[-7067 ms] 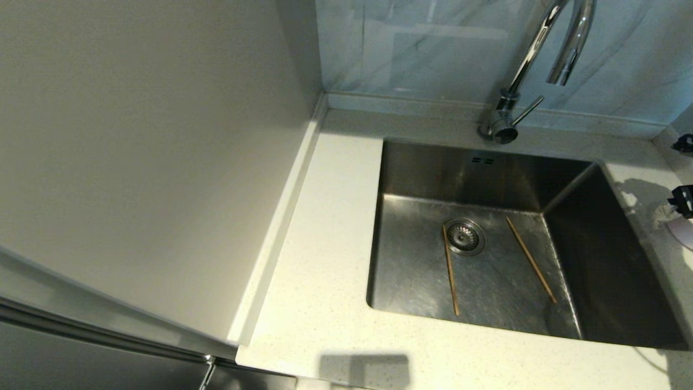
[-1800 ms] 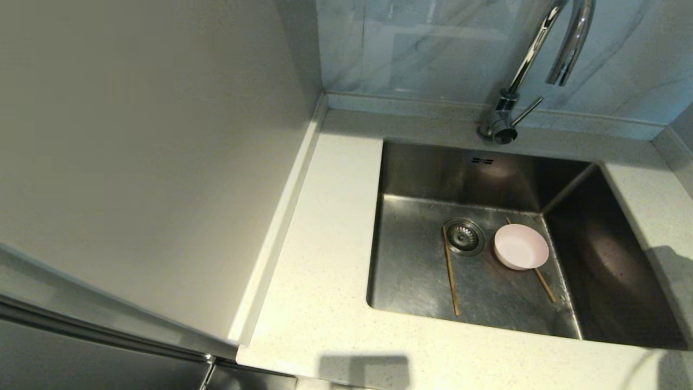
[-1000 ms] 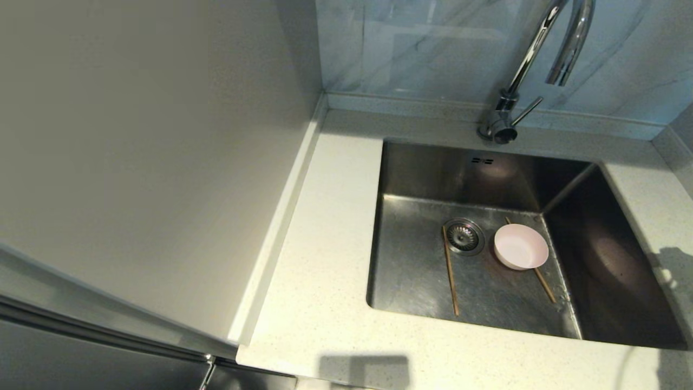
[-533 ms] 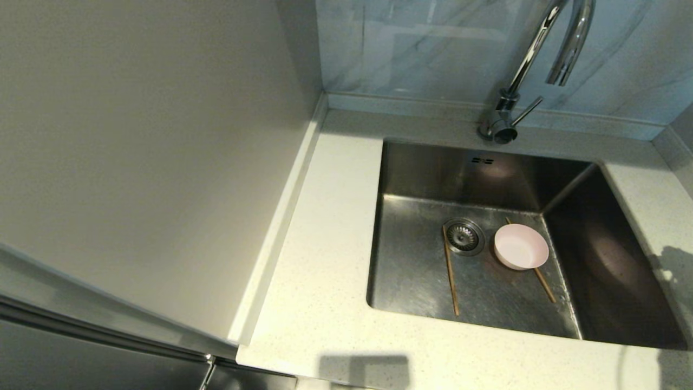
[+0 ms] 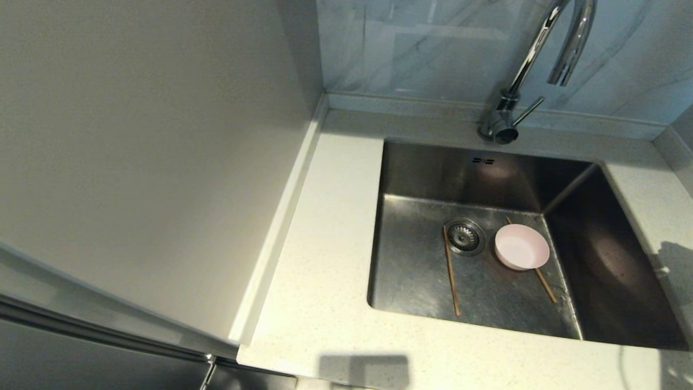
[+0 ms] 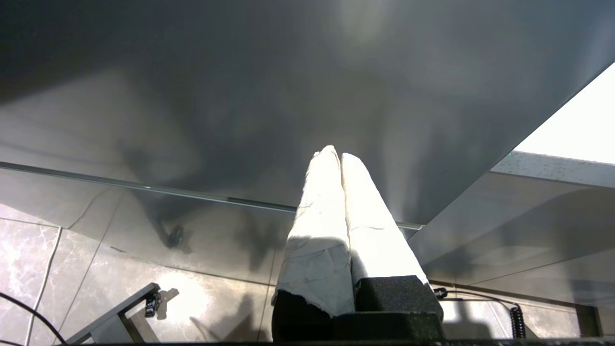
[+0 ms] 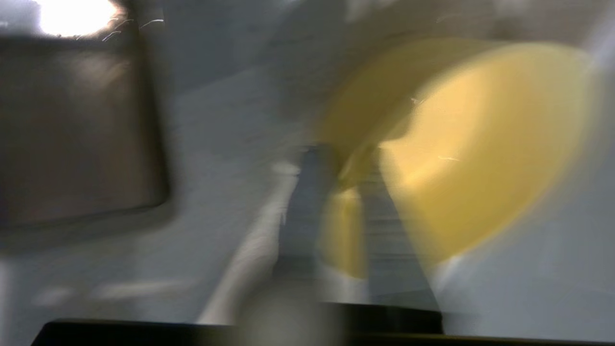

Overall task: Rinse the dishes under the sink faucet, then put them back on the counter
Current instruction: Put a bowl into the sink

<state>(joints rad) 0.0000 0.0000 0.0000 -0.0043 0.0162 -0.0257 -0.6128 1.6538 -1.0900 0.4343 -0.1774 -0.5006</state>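
A pale pink bowl point(image 5: 521, 247) sits upright on the floor of the sink point(image 5: 411, 271), to the right of the drain, resting over one chopstick point(image 5: 546, 286). The other chopstick point(image 5: 450, 271) lies left of the drain. The chrome faucet point(image 5: 533, 54) arches above the sink's back edge. My right gripper point(image 7: 343, 158) is outside the head view; in its blurred wrist view its fingers straddle the rim of a yellow-green bowl point(image 7: 480, 144) and are closing on it. My left gripper point(image 6: 336, 156) is shut, holds nothing and is parked low, facing a dark cabinet front.
The speckled counter point(image 5: 325, 260) runs along the sink's left, front and right sides, with a raised rim at the back. A tall plain side panel point(image 5: 151, 151) walls off the left. A moving shadow point(image 5: 674, 260) falls on the right-hand counter.
The pink bowl, at the right edge seven seconds ago, now lies in the sink. Over the last second only the shadow on the right-hand counter has shifted; bowl and chopsticks stay put.
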